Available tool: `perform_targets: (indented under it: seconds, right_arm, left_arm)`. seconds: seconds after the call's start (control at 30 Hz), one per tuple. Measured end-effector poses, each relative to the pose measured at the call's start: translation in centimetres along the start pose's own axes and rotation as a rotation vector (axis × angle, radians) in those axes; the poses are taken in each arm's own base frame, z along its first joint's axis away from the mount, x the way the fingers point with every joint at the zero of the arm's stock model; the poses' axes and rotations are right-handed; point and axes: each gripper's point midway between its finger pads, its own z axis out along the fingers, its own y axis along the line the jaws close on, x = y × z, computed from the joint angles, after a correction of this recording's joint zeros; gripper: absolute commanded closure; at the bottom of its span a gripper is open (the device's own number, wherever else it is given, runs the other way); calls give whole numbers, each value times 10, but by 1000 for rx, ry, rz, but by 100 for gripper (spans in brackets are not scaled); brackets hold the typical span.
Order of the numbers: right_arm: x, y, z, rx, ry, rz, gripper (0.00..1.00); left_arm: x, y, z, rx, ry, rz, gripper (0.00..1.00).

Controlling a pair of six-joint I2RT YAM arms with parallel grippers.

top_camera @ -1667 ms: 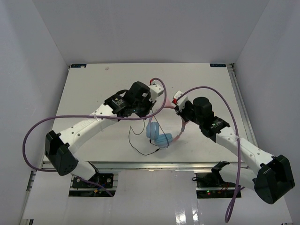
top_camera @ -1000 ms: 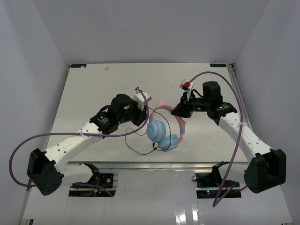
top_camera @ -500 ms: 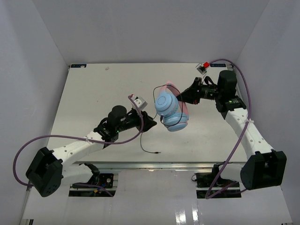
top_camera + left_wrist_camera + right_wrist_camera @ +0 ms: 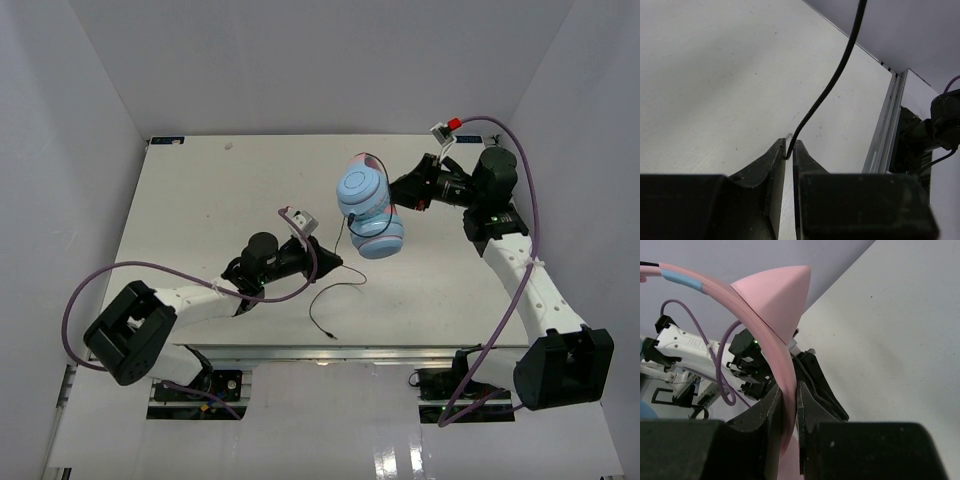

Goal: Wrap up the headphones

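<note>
The headphones (image 4: 366,208), with light-blue ear cups and a pink headband, hang in the air above the table's middle right. My right gripper (image 4: 398,193) is shut on the pink headband (image 4: 771,360), just below a cat-ear point (image 4: 782,286). The thin black cord (image 4: 343,262) runs down from the cups to my left gripper (image 4: 327,259), which is shut on it low over the table. In the left wrist view the cord (image 4: 832,82) rises from between the closed fingertips. The cord's free end with its plug (image 4: 326,333) lies on the table near the front edge.
The white table (image 4: 200,200) is walled in by white panels at the back and both sides. Purple cables (image 4: 515,170) loop off both arms. A metal rail (image 4: 330,352) runs along the table's front edge.
</note>
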Motion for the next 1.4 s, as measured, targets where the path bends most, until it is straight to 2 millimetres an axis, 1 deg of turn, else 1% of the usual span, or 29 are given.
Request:
perform_targets:
  seconds: [0.07,0.13,0.23,0.33,0.4,0.5,0.6,0.67,0.8,0.83,0.93,1.0,1.07,1.13,1.2,1.3,1.4]
  right_arm:
    - [-5,1,-1,18,-20,4,92]
    - [-12,0,-2,44,-43,4,92]
    - [-21,-9,-5,129,-75,4,92]
    - [-28,-25,-12,266,-113,-10,92]
    - [-34,-40,-22,392,-154,-30,92]
    - [-39,-60,-42,575,-214,-50,92]
    - [-42,-78,-60,718,-262,-76,92]
    - [-38,-93,-69,808,-275,-98,92]
    - [-15,-126,-82,970,-236,-150,92]
    - [-8,-134,-84,1007,-223,-174,92]
    - [22,-155,-88,1104,-149,-238,92]
    - [42,-164,-88,1146,-88,-291,92]
    - [55,-169,-87,1179,-29,-369,92]
    - [59,-171,-83,1192,16,-461,92]
    - [56,-173,-81,1193,48,-559,92]
    - [49,-172,-80,1174,76,-676,92]
    - [46,-164,-78,1115,112,-794,92]
  left_arm:
    - [7,3,6,9,6,-10,93]
    - [14,5,12,19,13,-22,98]
    - [21,3,19,37,18,-38,100]
    - [22,-3,20,55,15,-44,100]
    - [22,-9,18,63,6,-42,100]
    - [26,-20,5,65,7,-41,100]
    - [19,-33,-4,70,-3,-33,100]
    - [12,-41,-8,68,-9,-30,99]
    - [2,-51,-10,53,15,-33,99]
    - [0,-53,-10,46,32,-38,99]
    - [-11,-60,-7,36,74,-45,99]
    - [-17,-64,-6,31,102,-47,98]
    - [-24,-66,-4,15,146,-43,99]
    - [-32,-65,-1,-11,192,-21,99]
    - [-36,-61,0,-51,242,1,99]
    - [-41,-47,-2,-141,330,64,99]
    - [-44,-34,-5,-210,411,133,100]
